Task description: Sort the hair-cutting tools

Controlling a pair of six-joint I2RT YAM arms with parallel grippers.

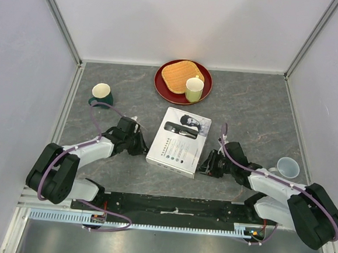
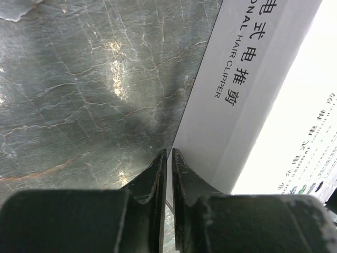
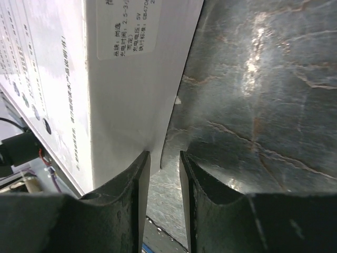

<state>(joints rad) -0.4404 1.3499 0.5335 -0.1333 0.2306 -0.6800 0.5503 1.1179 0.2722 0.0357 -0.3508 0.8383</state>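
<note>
A white hair clipper box (image 1: 178,142) lies flat in the middle of the table, closed, with a picture of the clipper on its lid. The clipper, comb guards, brush and cable themselves are out of view. My left gripper (image 1: 141,145) is shut and empty, its tips (image 2: 169,153) against the box's left side wall (image 2: 247,95). My right gripper (image 1: 206,164) is at the box's near right corner. Its jaws (image 3: 165,155) are open a narrow gap, with the box's corner edge (image 3: 131,95) just at the left fingertip.
A red plate (image 1: 160,85) at the back holds a tan woven mat (image 1: 179,74) and a pale mug (image 1: 194,89). A green mug (image 1: 102,93) stands at the back left. A white cup (image 1: 287,167) stands by my right arm. White walls enclose the grey table (image 1: 246,109).
</note>
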